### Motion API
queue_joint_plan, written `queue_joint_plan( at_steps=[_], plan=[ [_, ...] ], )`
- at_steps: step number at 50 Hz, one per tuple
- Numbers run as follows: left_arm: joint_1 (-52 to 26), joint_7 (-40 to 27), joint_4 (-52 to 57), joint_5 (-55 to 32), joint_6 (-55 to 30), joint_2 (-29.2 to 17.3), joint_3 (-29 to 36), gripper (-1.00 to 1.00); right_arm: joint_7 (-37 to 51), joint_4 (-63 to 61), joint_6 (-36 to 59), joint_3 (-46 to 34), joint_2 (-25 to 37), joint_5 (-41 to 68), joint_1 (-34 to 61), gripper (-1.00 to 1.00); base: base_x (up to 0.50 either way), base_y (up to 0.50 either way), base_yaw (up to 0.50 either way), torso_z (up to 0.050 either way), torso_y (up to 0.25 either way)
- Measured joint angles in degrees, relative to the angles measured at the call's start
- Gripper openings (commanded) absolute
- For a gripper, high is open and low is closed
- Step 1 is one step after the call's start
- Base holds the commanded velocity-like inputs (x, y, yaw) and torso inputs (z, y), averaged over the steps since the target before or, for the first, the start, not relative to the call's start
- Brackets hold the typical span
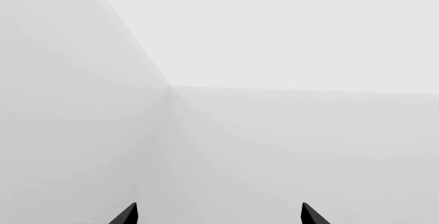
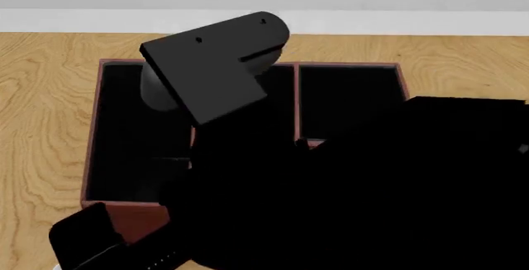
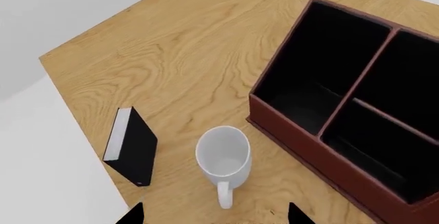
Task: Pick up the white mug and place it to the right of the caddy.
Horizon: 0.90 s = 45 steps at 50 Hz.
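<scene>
The white mug (image 3: 223, 157) stands upright on the wooden table in the right wrist view, with its loop handle (image 3: 224, 196) pointing toward my right gripper. It sits a short gap from the outer wall of the reddish-brown caddy (image 3: 295, 136). My right gripper (image 3: 216, 218) is open and empty, and hovers above the mug's handle side. My left gripper (image 1: 221, 217) is open and empty, and faces only bare pale walls. In the head view my black arm hides much of the caddy (image 2: 347, 65), and the mug is hidden.
A small black book (image 3: 133, 149) stands on its edge on the mug's other side, near the table edge (image 3: 82, 121). Pale floor lies beyond that edge. Bare wood table (image 2: 41, 96) shows to the left of the caddy in the head view.
</scene>
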Motion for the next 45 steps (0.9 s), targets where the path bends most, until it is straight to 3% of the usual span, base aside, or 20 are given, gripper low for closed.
queue_joint_plan(
  at_steps=[30,45],
  plan=[
    [-3.71,-1.72,-1.42,-1.33,1.46,-3.64,3.05,1.0,-8.92,6.89,5.2,-5.02,-10.67,-15.79,-6.24,1.0,0.0,0.0,0.0,0.0,0.0],
    [-3.02,-2.2,-1.49,-2.84,2.09,-4.8,1.4,1.0,-15.06,10.81,6.92,-7.51,-15.55,-27.06,-9.26,1.0,0.0,0.0,0.0,0.0,0.0]
  ],
)
